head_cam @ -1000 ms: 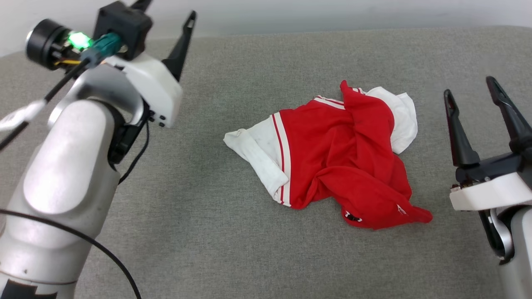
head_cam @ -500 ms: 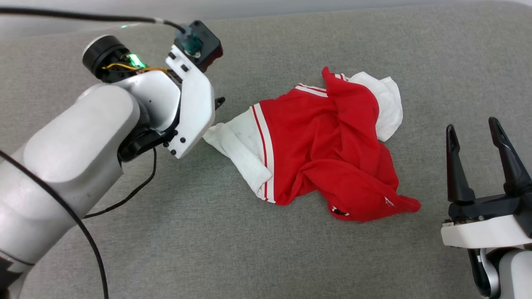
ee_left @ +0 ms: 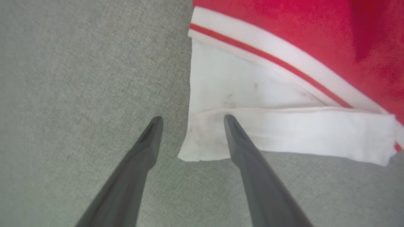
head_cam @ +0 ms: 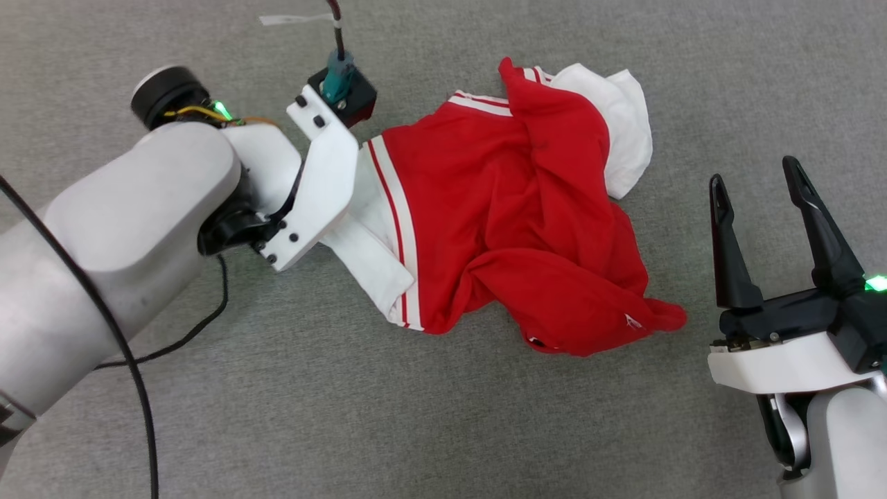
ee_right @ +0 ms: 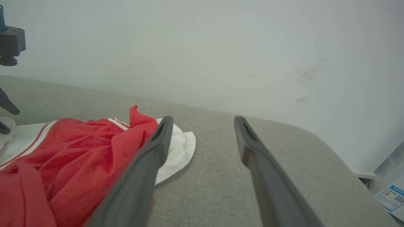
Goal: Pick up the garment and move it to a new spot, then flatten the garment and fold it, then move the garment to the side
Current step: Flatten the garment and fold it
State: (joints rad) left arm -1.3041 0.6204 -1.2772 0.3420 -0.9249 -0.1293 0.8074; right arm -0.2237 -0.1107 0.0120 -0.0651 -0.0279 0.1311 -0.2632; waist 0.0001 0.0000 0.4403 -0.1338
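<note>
Grey table point(head_cam: 485, 430), pick-up step. My left hand point(ee_left: 191, 118), spread, straddles the garment's point(head_cam: 513, 222) sleeve corner point(ee_left: 202, 148); right hand point(head_cam: 755, 173) spread beside the garment. Next, I judge: pinch.

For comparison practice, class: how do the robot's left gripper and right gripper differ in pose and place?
The left gripper is at the shirt, its fingers straddling the white sleeve's corner; the right gripper stands apart from the shirt, over the bare grey surface. The left points down; the right points along that surface. Both are open and empty.
</note>
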